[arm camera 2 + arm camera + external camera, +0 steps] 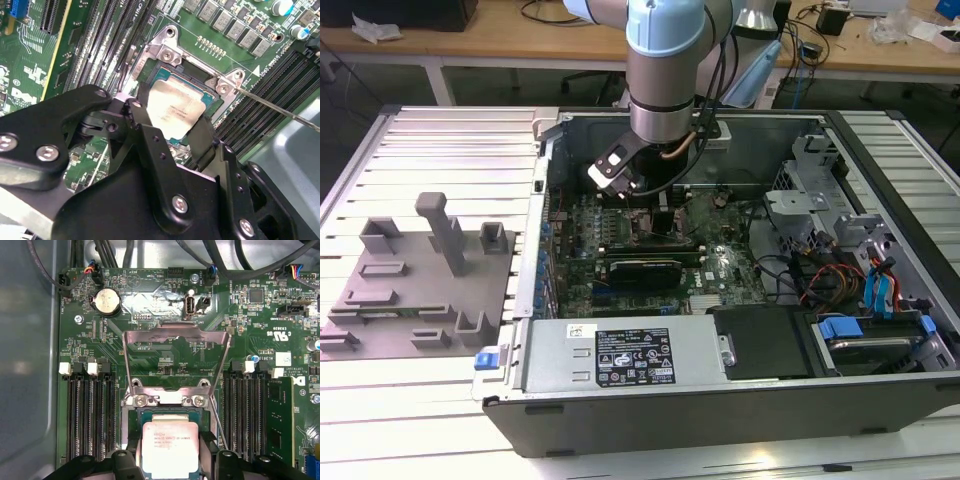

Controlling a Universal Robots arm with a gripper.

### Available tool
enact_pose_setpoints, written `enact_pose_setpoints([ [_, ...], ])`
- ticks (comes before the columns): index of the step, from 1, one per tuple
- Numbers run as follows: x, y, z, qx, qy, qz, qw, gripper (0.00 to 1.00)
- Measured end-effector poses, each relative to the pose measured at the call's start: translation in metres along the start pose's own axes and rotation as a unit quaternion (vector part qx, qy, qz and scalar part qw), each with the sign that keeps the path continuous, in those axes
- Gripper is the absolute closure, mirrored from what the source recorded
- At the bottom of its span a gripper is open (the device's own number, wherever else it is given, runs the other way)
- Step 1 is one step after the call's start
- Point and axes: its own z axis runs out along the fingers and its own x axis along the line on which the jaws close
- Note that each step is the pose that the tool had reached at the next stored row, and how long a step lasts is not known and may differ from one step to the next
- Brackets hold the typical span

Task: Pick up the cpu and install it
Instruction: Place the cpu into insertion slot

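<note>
A slatted silver aluminium worktop (440,130) carries everything, and the dark square metal-framed socket (165,50) is the reference for what follows. An open grey steel computer case (620,400) lies on its side around the socket. A grey plastic tray with blocks and posts (410,300) rests well apart from the socket, outside the case on the exterior view's left. The pale blue and silver robot arm (665,60) comes straight down from above the socket into the case. The green circuit board (150,315) lies flat on the case floor and bears the socket (165,399). Rows of long black memory slots (90,410) run along two opposite sides of the socket.

The socket's silver metal load plate (175,334) is swung open and stands up from its hinge at one edge of the socket. Its thin wire lever (270,102) angles away from a corner of the socket.

The black tool (172,119) hangs directly over the socket, and its two fingers (150,145) are closed against opposite edges of the cpu (175,107), a thin square chip with a pale silver top. In both wrist views the cpu (170,447) lies level within the socket's frame. Whether it is fully seated or just above the contacts cannot be told.

A round silver coin battery (106,301) sits on the board beyond the raised load plate.
</note>
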Motion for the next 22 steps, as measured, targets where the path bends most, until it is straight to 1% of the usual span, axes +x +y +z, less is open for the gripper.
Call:
enact_pose_setpoints([
  [1,0.0000,0.0000,0.0000,0.0001,0.0001,0.000,1.0000,0.38],
  [9,0.0000,0.0001,0.0000,0.0001,0.0000,0.000,1.0000,0.38],
  [12,0.0000,0.0002,-0.0015,0.0001,0.0000,0.000,1.0000,0.38],
  [17,0.0000,0.0002,-0.0020,0.0001,0.0000,0.000,1.0000,0.38],
  [18,-0.0001,0.0001,-0.0022,0.0002,-0.0002,0.000,1.0000,0.40],
  [19,-0.0001,0.0002,-0.0022,0.0001,-0.0001,0.000,1.0000,0.46],
  [22,0.0000,0.0002,-0.0022,0.0001,0.0000,0.000,1.0000,0.46],
])
